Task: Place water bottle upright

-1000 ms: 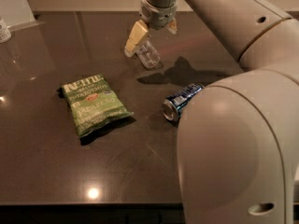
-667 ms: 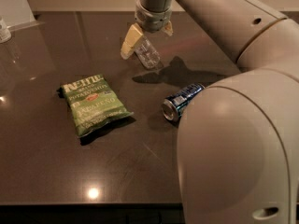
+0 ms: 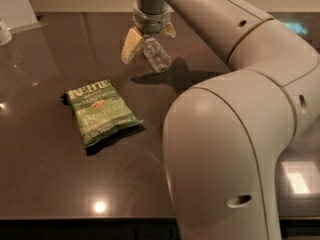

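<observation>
The water bottle (image 3: 157, 58) is a small clear ribbed plastic bottle. It lies on the dark table, bottom end to the front right, and casts a shadow to its right. Its cap end is hidden between the fingers. My gripper (image 3: 149, 46) is at the back middle of the table and is open over the bottle's far end. One yellowish finger (image 3: 130, 45) shows left of the bottle and the other (image 3: 169, 30) shows to its right.
A green Kettle chips bag (image 3: 102, 111) lies flat on the table, left of centre. A small white-labelled bottle (image 3: 4, 32) stands at the far left back edge. My arm's large body (image 3: 225, 149) fills the right side and hides the table there.
My gripper has moved a little left and down over the bottle. The blue can seen earlier beside my arm is out of sight now.
</observation>
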Available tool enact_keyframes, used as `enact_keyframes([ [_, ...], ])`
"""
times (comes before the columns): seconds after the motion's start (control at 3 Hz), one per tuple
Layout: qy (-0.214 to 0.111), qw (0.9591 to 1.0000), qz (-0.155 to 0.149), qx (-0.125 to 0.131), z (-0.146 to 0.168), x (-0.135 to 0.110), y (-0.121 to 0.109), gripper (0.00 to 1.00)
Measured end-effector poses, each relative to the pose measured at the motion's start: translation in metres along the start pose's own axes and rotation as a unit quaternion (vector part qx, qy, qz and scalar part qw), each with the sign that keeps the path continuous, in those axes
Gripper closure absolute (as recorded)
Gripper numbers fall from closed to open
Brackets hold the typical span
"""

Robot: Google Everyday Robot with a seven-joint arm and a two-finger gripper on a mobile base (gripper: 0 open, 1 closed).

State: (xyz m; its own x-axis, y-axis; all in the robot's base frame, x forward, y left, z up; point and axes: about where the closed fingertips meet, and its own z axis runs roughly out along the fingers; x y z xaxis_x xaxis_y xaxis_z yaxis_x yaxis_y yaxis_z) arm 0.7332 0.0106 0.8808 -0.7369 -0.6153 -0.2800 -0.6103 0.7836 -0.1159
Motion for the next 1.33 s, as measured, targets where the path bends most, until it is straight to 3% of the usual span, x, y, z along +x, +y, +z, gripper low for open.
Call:
enact_keyframes([
  [0.67,0.029,0.9990,0.015,0.030,0.015,-0.008,-0.028,0.00],
  [1.33,0.046,0.9981,0.026,0.032,0.022,-0.005,-0.047,0.00],
])
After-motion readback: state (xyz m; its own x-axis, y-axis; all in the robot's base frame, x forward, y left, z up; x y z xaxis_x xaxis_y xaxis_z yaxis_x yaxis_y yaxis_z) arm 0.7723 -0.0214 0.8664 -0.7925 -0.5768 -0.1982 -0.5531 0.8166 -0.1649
